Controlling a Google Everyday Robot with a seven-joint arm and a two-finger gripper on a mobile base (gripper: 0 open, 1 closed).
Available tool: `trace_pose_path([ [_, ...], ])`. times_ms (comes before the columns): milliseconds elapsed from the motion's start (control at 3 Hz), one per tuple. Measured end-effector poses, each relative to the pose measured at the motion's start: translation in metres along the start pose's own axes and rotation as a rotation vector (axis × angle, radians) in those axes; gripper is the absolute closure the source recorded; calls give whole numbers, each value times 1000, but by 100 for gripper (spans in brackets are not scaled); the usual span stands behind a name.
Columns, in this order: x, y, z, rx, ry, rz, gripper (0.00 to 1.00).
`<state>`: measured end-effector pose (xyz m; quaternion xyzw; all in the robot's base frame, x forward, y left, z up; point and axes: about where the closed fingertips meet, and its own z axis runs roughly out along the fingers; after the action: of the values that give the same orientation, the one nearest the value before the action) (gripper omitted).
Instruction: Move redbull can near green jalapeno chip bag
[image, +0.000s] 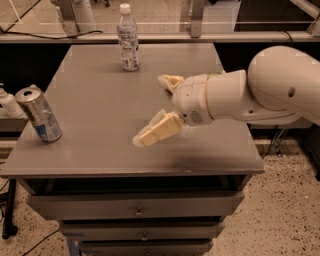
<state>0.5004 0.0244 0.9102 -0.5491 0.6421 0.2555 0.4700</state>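
The redbull can, silver with blue patches, stands upright near the left front edge of the grey table. The green jalapeno chip bag does not show; my white arm covers the right side of the table where it lay. My gripper hangs over the middle of the table, well to the right of the can, open and empty. One tan finger points down-left and the other finger shows above it.
A clear plastic bottle with a white cap stands at the back of the table. A small white bottle sits off the table's left edge, close to the can. Drawers run below the front edge.
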Motion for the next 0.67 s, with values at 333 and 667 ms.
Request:
trace_pose_path([
  [333, -15, 4, 37, -19, -75, -5, 0],
  [667, -30, 9, 72, -37, -144, 0, 0],
])
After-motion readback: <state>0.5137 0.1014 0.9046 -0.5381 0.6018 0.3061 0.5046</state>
